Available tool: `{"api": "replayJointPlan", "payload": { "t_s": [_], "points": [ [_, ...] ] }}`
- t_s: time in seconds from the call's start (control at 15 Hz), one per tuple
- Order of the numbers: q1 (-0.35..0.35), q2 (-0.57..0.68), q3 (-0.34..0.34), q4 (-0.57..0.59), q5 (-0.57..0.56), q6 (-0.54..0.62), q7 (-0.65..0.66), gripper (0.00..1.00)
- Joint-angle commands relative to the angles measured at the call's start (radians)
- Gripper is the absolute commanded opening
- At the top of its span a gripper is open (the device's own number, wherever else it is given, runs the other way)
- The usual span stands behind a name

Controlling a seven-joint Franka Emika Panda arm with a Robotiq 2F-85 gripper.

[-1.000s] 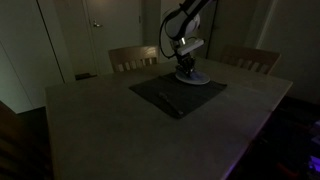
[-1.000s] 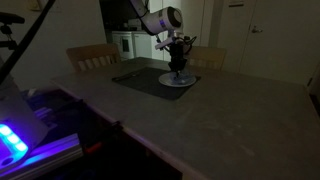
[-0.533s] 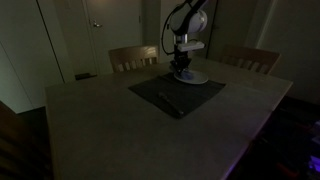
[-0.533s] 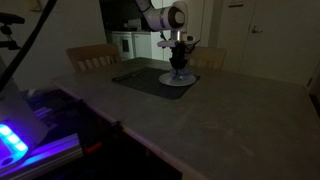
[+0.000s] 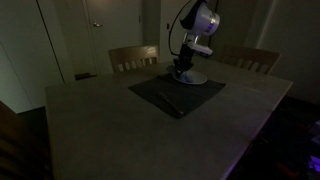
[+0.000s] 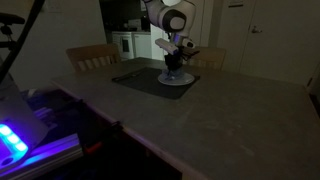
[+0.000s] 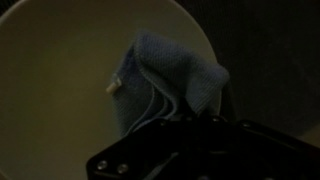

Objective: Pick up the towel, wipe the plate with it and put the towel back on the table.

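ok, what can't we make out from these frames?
Gripper fingertips: wrist view, buried under the towel.
Towel-to-plate contact: both exterior views, too small and dark.
Plate's left edge: wrist view, cut off by frame.
Thin object on placemat: exterior view, too dim to identify.

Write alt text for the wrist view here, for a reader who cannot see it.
A bunched blue-grey towel, pinched in the gripper that enters from the bottom edge of the dim frame, is held over a pale round plate that fills the left side. A dark surface lies to the right of the plate.
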Motion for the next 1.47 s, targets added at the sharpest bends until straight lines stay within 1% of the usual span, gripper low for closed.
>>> {"api": "replayJointPlan", "payload": {
  "t_s": [0.0, 0.13, 0.27, 0.33, 0.47, 0.73, 1.0, 1.4],
  "points": [
    [0.035, -0.056, -0.063, -0.064, -0.041, -0.083, 0.051, 0.02],
    [0.098, -0.063, -0.141, -0.054, -0.131, -0.134, 0.169, 0.02],
    [0.149, -0.062, -0.2, -0.033, -0.226, -0.19, 0.27, 0.02],
    [0.17, -0.058, -0.222, -0.023, -0.263, -0.207, 0.312, 0.02],
    [0.209, -0.059, -0.253, -0.014, -0.325, -0.201, 0.387, 0.02],
    [0.242, -0.076, -0.246, 0.017, -0.373, -0.151, 0.406, 0.02],
    [0.285, -0.064, -0.232, 0.105, -0.421, -0.121, 0.393, 0.02],
    [0.337, -0.045, -0.204, 0.255, -0.48, -0.149, 0.343, 0.02]
  ]
}}
